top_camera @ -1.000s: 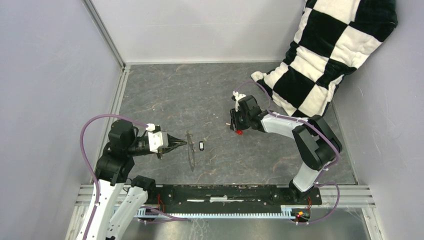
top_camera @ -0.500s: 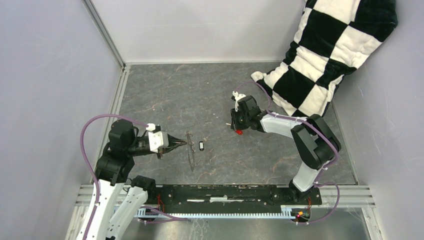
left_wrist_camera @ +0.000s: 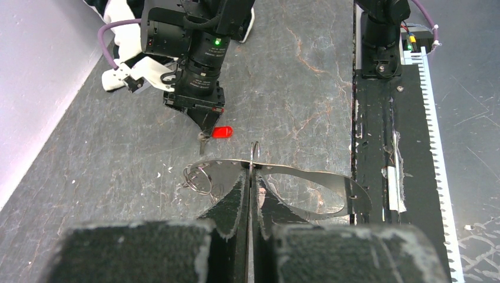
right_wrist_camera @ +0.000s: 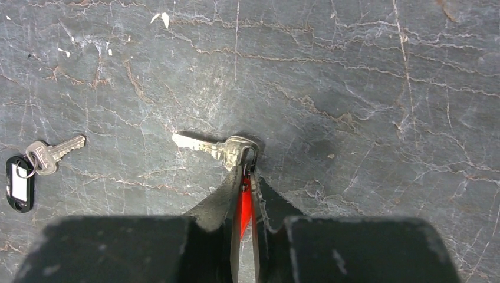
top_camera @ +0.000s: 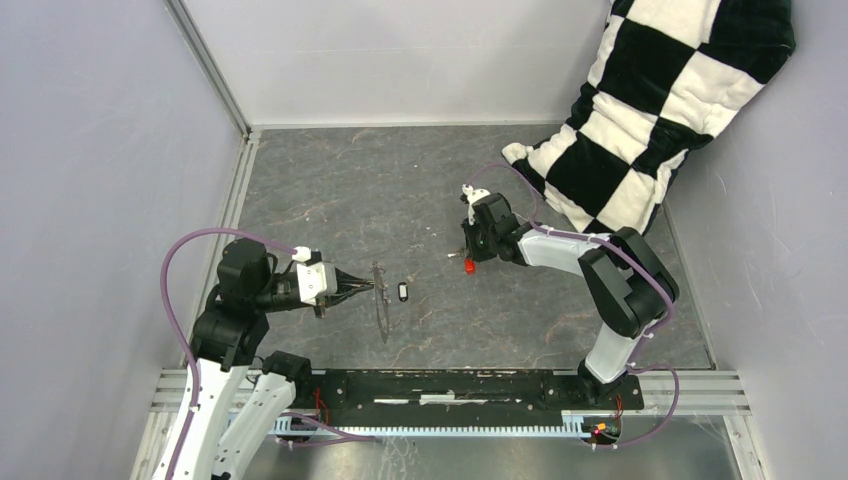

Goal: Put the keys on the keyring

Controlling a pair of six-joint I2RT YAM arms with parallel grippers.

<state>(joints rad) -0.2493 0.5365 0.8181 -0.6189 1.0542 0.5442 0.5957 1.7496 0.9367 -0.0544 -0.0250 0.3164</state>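
My left gripper [top_camera: 366,288] is shut on the keyring [top_camera: 381,305], a thin grey metal hoop held on edge well above the floor. In the left wrist view the keyring [left_wrist_camera: 318,177] spreads either side of my shut left gripper [left_wrist_camera: 252,177], with small wire rings [left_wrist_camera: 197,177] at its left end. The black key [top_camera: 402,292] lies just right of the hoop. My right gripper [top_camera: 469,260] is shut on the red key [top_camera: 468,266]. The right wrist view shows the red tag [right_wrist_camera: 243,206] pinched between the jaws of my right gripper [right_wrist_camera: 246,168]. Its silver blade [right_wrist_camera: 197,143] lies flat, and the black key [right_wrist_camera: 20,183] is at far left.
A black-and-white checkered cushion [top_camera: 660,100] leans in the back right corner, close behind the right arm. Grey walls close in the left, back and right sides. A black rail [top_camera: 450,385] runs along the near edge.
The right gripper's jaws have closed onto the red key's tag, and the tag has shifted slightly left. The left gripper and keyring have not moved.
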